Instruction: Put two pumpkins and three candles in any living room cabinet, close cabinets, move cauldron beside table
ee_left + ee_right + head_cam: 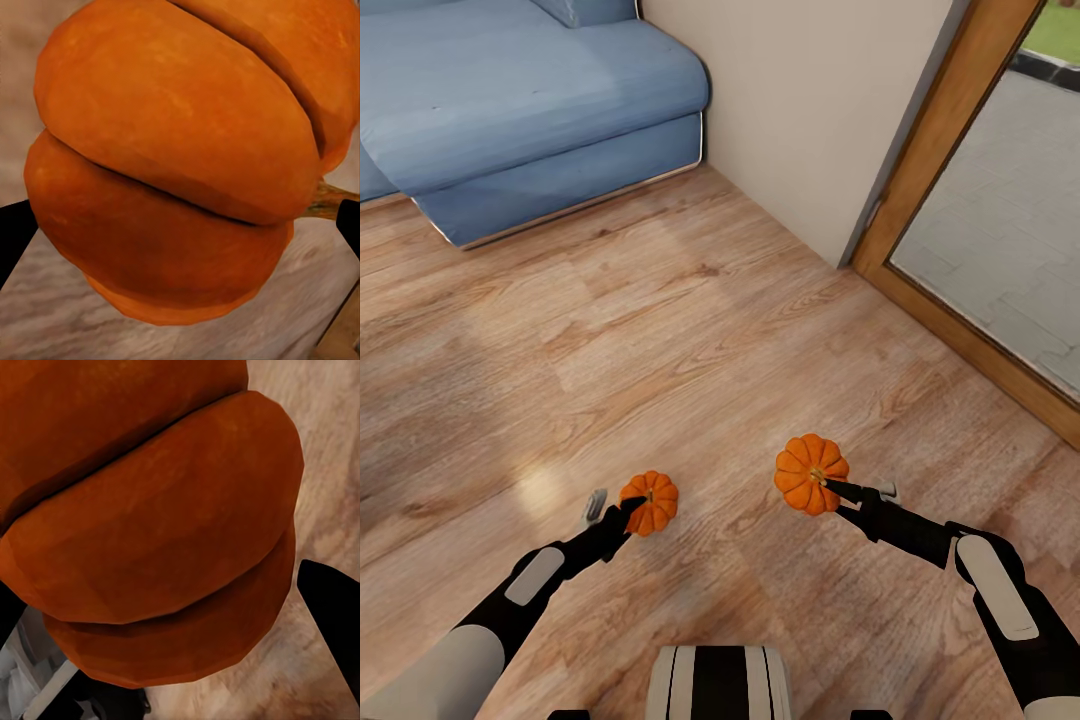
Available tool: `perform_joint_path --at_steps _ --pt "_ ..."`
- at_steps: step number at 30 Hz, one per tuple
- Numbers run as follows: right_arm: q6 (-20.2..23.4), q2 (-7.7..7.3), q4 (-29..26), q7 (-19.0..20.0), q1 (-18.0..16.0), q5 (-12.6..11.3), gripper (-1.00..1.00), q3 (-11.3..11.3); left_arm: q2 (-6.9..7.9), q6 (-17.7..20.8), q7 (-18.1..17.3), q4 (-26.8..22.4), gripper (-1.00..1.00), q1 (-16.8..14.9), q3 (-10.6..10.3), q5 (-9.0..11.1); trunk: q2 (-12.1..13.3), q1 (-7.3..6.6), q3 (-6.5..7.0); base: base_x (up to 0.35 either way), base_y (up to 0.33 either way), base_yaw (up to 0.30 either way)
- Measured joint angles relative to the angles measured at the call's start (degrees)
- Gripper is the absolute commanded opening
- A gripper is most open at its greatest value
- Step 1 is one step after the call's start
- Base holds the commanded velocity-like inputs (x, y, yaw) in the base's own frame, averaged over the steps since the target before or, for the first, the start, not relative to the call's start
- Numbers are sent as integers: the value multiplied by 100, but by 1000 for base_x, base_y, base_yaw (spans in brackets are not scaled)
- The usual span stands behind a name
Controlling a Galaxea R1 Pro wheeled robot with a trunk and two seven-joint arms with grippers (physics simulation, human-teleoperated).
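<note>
Two small ribbed orange pumpkins are held above the wooden floor in the head view. My left gripper (632,512) is shut on the left pumpkin (653,501), and that pumpkin (172,157) sits close up between the dark fingers in the left wrist view. My right gripper (838,497) is shut on the right pumpkin (810,473), whose orange ribs (150,525) loom large in the right wrist view. Candles, cabinet, cauldron and table are out of view.
A blue sofa (530,100) stands at the far left. A beige wall (810,110) runs behind it, ending at a wood-framed glass door (980,250) on the right. Bare wooden floor (660,330) stretches ahead.
</note>
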Motion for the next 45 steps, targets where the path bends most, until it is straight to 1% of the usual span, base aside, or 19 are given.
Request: perform_joint_path --at_steps 7,8,30,43,45 --pt "-1 0 0 0 0 1 -100 0 8 0 0 -6 100 2 -4 1 0 0 0 0 0 0" --pt "-1 0 0 0 0 1 -100 0 8 0 0 -6 -100 1 -5 0 0 0 0 0 0 0" --pt "0 0 0 0 0 3 -100 1 9 8 -7 -13 -100 7 9 50 0 0 0 0 0 0" --pt "0 0 0 0 -1 2 -100 -4 1 3 -7 -18 -100 8 6 23 0 0 0 0 0 0" --pt "2 0 0 2 -1 -9 -100 -2 4 2 -29 -18 -100 8 2 17 2 -6 44 0 0 0"
